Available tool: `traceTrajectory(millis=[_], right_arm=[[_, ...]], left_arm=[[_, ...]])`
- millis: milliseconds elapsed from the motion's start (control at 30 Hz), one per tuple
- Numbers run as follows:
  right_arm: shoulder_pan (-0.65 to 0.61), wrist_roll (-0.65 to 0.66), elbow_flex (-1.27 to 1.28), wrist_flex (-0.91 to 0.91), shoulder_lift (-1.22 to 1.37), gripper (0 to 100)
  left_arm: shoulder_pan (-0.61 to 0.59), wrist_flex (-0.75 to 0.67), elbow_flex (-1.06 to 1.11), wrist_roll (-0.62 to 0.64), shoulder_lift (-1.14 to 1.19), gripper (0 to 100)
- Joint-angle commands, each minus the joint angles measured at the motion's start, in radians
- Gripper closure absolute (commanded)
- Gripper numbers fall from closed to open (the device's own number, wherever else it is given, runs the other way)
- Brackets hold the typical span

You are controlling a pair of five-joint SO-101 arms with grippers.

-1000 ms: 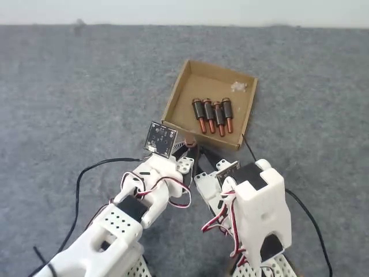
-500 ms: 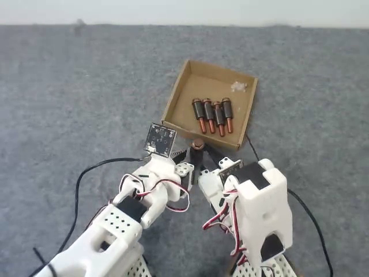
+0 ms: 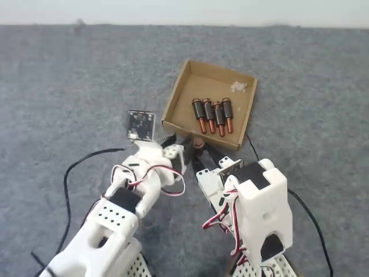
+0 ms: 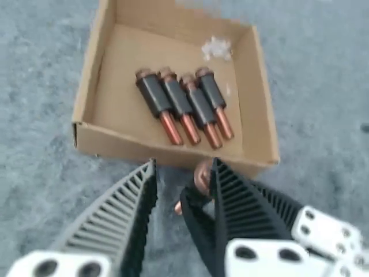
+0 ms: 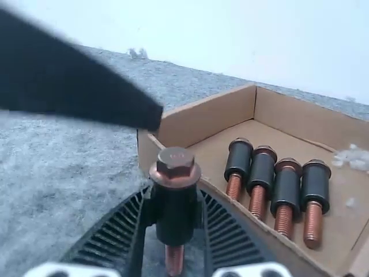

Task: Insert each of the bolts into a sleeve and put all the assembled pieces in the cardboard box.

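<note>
Surface: grey felt-like table covering [image 3: 69, 81], bounded at the far edge by a pale wall [image 3: 184, 10]. Item 1: right gripper [image 5: 173, 216], jaws clamped on 1 assembled piece [image 5: 174, 199], the black sleeve pinched between the ribbed fingers, the copper hex head pointing up above the fingers and the threaded end pointing down toward the table; long axis upright, across the fingers. Item 2: cardboard box [image 5: 202, 118], placed directly ahead of the right gripper's fingertips, its near wall just beyond the held piece; the drop is judged to call for a short forward carry over that wall. Item 3: 4 finished pieces [image 5: 277, 184], laid side by side inside the box, parallel, threaded ends toward the near wall. Item 4: left gripper [image 4: 181, 190], jaws spread apart and holding nothing, positioned just beside the held piece. The right arm is judged the nearer to the delivery. Markings: no legible writing or label is noted on the box or the pieces.
</note>
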Motion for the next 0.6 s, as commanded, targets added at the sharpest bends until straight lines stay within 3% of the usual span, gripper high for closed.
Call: traceTrajectory(millis=[0, 233, 367, 567], right_arm=[[0.018, -0.006, -0.040, -0.001, -0.028, 99.2], [0.018, -0.006, -0.041, -0.001, -0.028, 99.2], [0.019, -0.006, -0.041, -0.001, -0.028, 99.2], [0.019, -0.008, -0.040, -0.001, -0.028, 99.2]], left_arm=[[-0.037, 0.003, -0.074, 0.032, -0.014, 86], [-0.091, 0.003, -0.076, 0.032, -0.064, 87], [-0.172, 0.003, -0.035, 0.028, -0.138, 100], [-0.285, 0.026, 0.064, -0.002, -0.173, 99]])
